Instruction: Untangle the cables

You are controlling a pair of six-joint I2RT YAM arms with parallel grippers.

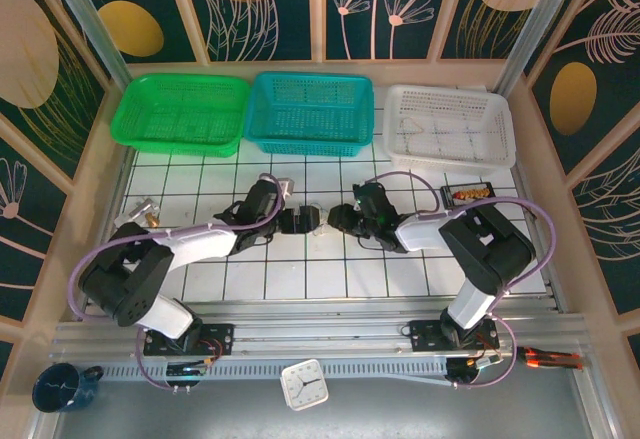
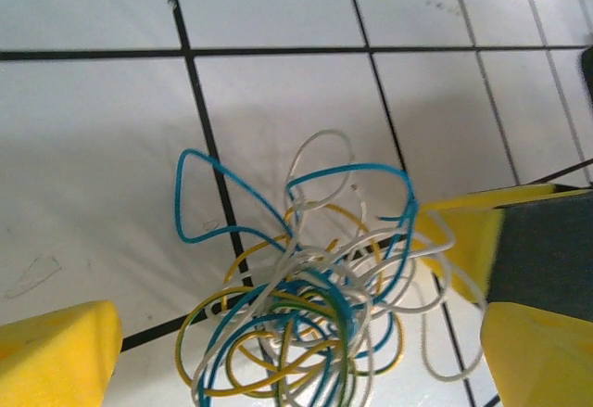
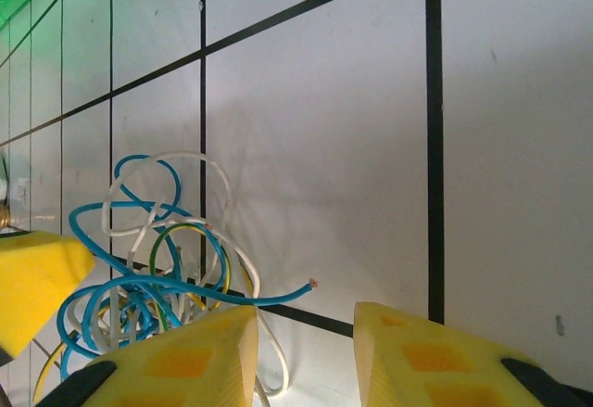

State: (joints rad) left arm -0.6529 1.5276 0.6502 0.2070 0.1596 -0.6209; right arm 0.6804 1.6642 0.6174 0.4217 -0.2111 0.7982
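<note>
A knot of blue, white and yellow cables (image 2: 296,324) lies on the worktop (image 1: 300,279) at mid-frame in the top view (low centre in the left wrist view). The left jaws stand wide open on either side of it; the right jaws, partly open, grip nothing, a blue wire end (image 3: 309,285) just above them.

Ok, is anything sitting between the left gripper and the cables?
Nothing visible. The cables lie on the white tiles between the open fingers of the left gripper; the right gripper faces them from the other side, not blocking.
</note>
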